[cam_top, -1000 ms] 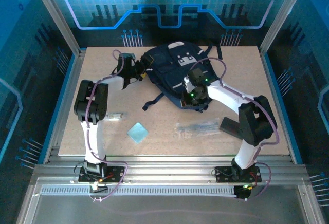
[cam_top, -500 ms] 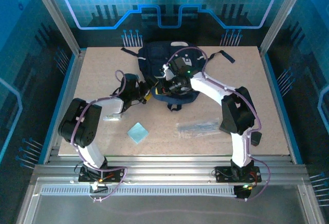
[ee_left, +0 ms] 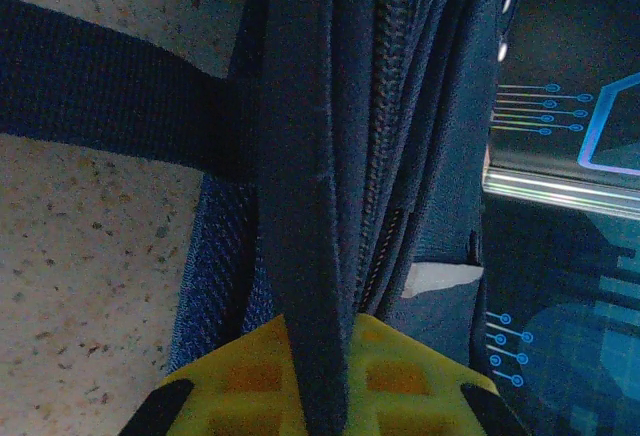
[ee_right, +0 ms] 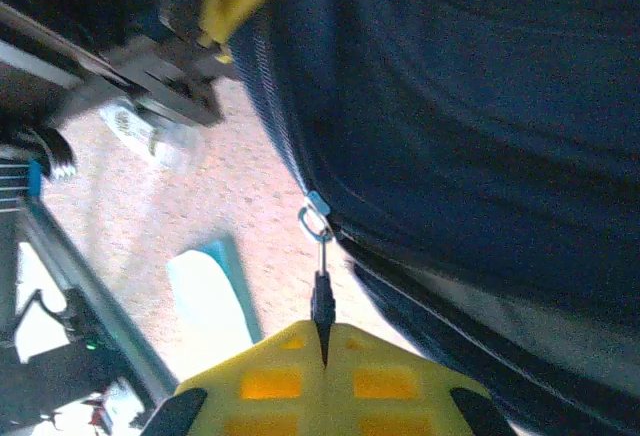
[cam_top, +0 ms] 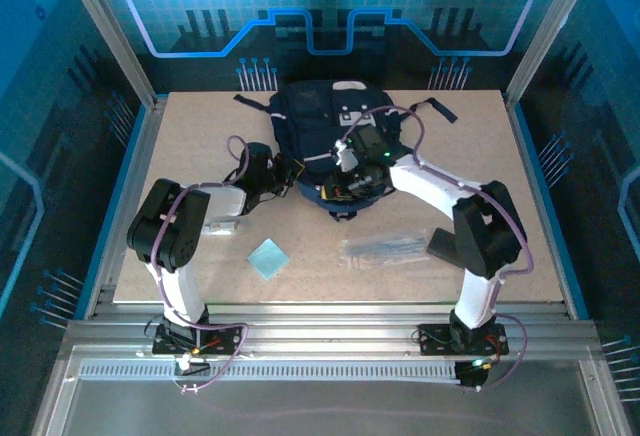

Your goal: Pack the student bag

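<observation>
Top external view: the student bag (cam_top: pixel 335 131) is seen lying at the far middle of the surface (cam_top: pixel 520 206), straps spread out. The left arm is folded sharply at the elbow near the left edge, forearm stretched toward the bag's near left side. From the left wrist, the left claw (ee_left: pixel 320 381) is seen clenched on a dark fabric fold of the bag. The right arm is bent out at the right, white forearm angled up and left to the bag's near edge. From the right wrist, the right claw (ee_right: pixel 322 341) is pinched tight on the zipper pull (ee_right: pixel 321 291). A blue pad (cam_top: pixel 268 257) is spotted nearer, apart from the bag.
</observation>
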